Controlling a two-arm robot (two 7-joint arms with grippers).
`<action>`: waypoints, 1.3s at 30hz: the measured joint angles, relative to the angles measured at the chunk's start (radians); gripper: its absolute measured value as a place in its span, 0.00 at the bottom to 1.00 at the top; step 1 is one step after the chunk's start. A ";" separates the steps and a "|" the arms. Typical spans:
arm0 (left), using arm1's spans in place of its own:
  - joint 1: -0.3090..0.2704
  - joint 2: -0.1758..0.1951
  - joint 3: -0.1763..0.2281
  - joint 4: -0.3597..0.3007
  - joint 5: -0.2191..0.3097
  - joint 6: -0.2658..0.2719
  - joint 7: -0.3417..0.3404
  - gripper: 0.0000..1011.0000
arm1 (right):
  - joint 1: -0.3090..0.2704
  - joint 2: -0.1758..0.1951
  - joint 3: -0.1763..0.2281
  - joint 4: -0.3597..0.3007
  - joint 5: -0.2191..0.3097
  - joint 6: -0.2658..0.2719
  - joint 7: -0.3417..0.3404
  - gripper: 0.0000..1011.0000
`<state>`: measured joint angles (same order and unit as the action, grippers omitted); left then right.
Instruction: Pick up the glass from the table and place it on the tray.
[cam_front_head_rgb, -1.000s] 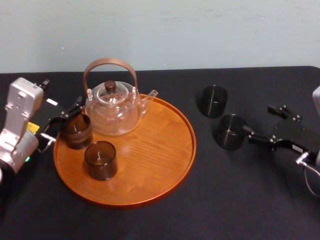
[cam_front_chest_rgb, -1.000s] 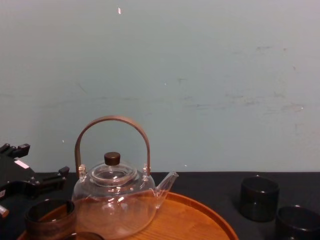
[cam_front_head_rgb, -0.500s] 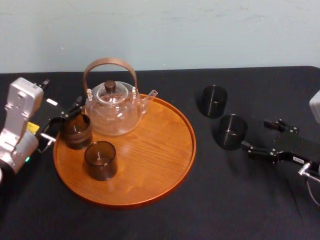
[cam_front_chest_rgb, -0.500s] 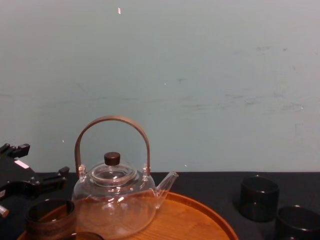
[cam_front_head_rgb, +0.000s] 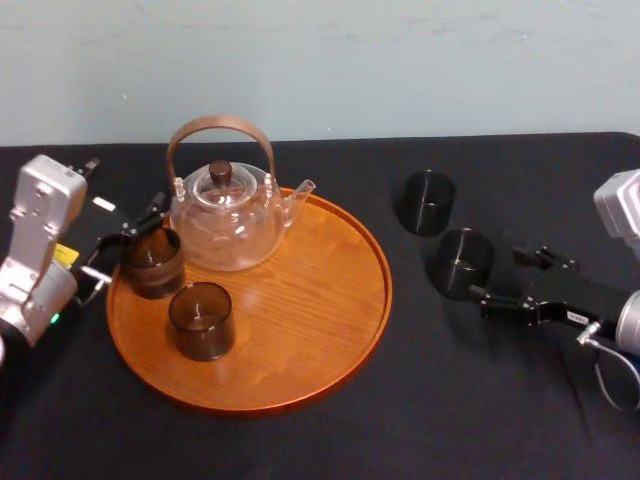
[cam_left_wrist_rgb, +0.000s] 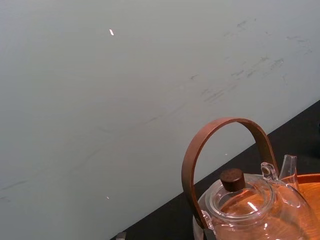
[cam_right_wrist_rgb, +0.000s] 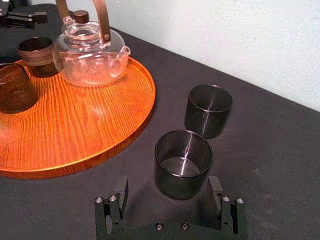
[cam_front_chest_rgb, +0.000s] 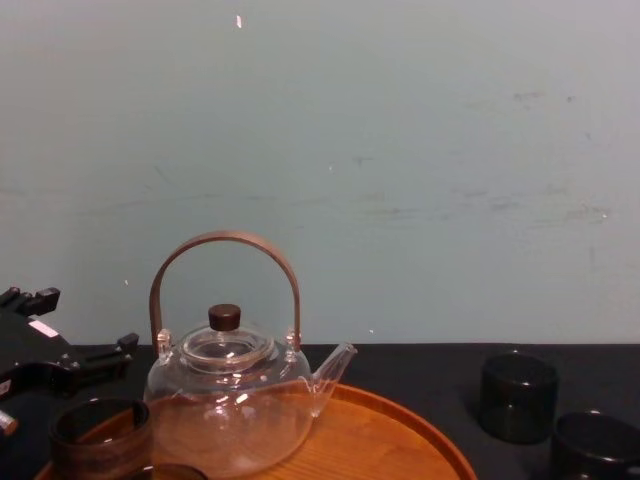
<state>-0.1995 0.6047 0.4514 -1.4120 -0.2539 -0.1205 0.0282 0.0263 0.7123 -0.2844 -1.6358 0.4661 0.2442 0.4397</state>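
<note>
Moved since a second ago: right gripper (cam_front_head_rgb: 497, 275), swung in toward the near glass (cam_front_head_rgb: 462, 262), which is now met squarely.

- Table (cam_front_head_rgb: 480, 400): black, bearing everything listed.
- Tray (cam_front_head_rgb: 300, 330): well beyond the right jaws, past the near glass. Bare wood is offered on its facing side.
- Teapot (cam_front_head_rgb: 225, 215): set on the tray, well apart from the right jaws.
- Right arm: held low and reaching across the table. Jaws are spread wider than the glass, with nothing held.
- Left gripper (cam_front_head_rgb: 125, 245): parked at the tray's rim, jaws apart, a tray glass (cam_front_head_rgb: 152, 262) just beside them.
- Near glass: upright on the table, just ahead of the right jaws and partly between the tips.
- Far glass (cam_front_head_rgb: 427, 202): just behind the near one, outside the jaws.

Step judged: approach before the grasp. The jaws should be advanced until the glass is centred between the pads. The far glass is to be left untouched. The wall should be closed on gently, lest the glass be tipped.
</note>
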 joint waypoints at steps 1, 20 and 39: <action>0.000 0.000 0.000 0.000 0.000 0.000 0.000 0.99 | 0.007 -0.005 -0.003 0.007 0.000 0.005 0.001 0.99; 0.000 0.000 0.000 0.000 0.000 0.000 0.000 0.99 | 0.097 -0.060 -0.039 0.099 -0.040 0.018 -0.001 0.99; 0.000 0.000 0.000 0.000 0.000 0.000 0.000 0.99 | 0.167 -0.105 -0.070 0.174 -0.076 0.010 0.021 0.99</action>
<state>-0.1996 0.6047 0.4514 -1.4120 -0.2540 -0.1205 0.0282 0.1932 0.6072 -0.3543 -1.4621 0.3896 0.2547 0.4602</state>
